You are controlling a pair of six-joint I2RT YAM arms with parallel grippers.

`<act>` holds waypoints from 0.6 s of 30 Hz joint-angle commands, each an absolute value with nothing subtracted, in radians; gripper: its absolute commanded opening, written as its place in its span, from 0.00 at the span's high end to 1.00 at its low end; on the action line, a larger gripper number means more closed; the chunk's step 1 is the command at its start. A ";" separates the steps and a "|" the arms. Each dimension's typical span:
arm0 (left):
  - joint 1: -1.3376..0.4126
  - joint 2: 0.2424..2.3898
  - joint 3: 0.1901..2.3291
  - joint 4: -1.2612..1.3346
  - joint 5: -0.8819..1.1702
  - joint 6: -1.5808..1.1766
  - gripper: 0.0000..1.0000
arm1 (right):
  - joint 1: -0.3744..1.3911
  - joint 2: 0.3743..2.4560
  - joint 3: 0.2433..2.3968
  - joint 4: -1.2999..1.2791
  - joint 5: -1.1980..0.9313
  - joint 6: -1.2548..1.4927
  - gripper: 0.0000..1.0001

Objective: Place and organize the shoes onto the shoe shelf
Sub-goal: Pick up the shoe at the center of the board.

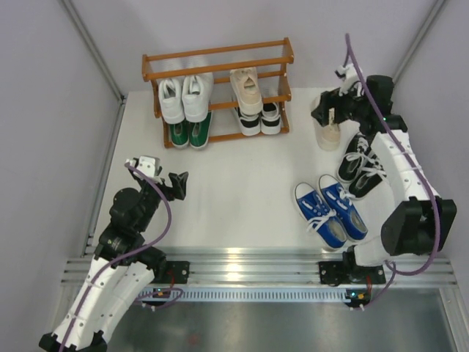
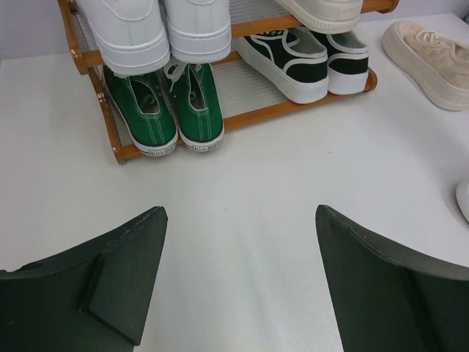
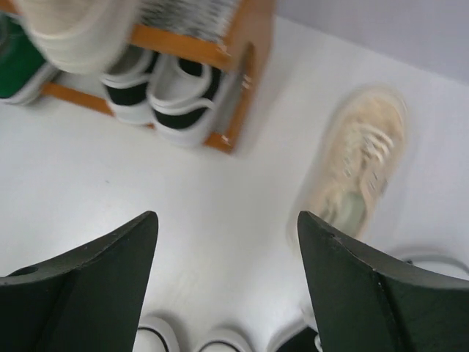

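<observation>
Hovering at the far right of the table, the right gripper [image 1: 327, 110] has its fingers spread wide with nothing between them. The loose beige sneaker [image 1: 327, 138] lies on the tabletop just below it, close to the right end of the shoe shelf [image 1: 220, 53]. In the right wrist view the sneaker sits off to the right of the finger gap rather than centred in it. Its long axis runs roughly near to far, much like the shoes already shelved. This arm is plainly the nearer one. The left gripper [image 2: 240, 211] is well apart at the near left, facing the shelf, its fingers also apart and holding nothing.

The shelf's bottom tier holds the green pair [image 1: 189, 133] on the left and the black-and-white pair [image 1: 259, 121] on the right. The middle tier holds the white pair [image 1: 183, 99] on the left and one beige sneaker [image 1: 245, 89] on the right, with room showing to its right. No shoe shows on the top tier. The black canvas pair [image 1: 361, 165] and blue canvas pair [image 1: 330, 213] wait on the table, near right.

The next move likely means shifting the right gripper over the loose sneaker, gripping across its width, and setting it beside its mate.
</observation>
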State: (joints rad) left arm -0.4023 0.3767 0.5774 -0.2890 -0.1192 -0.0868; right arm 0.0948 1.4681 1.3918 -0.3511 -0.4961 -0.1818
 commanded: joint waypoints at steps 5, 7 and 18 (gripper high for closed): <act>-0.400 0.371 0.580 -0.261 -0.097 -0.091 0.12 | -0.139 1.595 1.351 -0.338 -0.384 -0.015 0.33; -0.400 0.370 0.578 -0.261 -0.097 -0.091 0.12 | -0.161 1.672 1.408 -0.363 -0.380 -0.029 0.34; -0.400 0.377 0.577 -0.259 -0.091 -0.092 0.12 | -0.163 1.946 1.583 -0.405 -0.350 -0.057 0.37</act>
State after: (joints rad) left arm -0.4023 0.3771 0.5774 -0.2893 -0.1047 -0.0868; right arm -0.1665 1.9102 1.5162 -0.4049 -0.3599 -0.0563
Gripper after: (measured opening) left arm 0.875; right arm 0.628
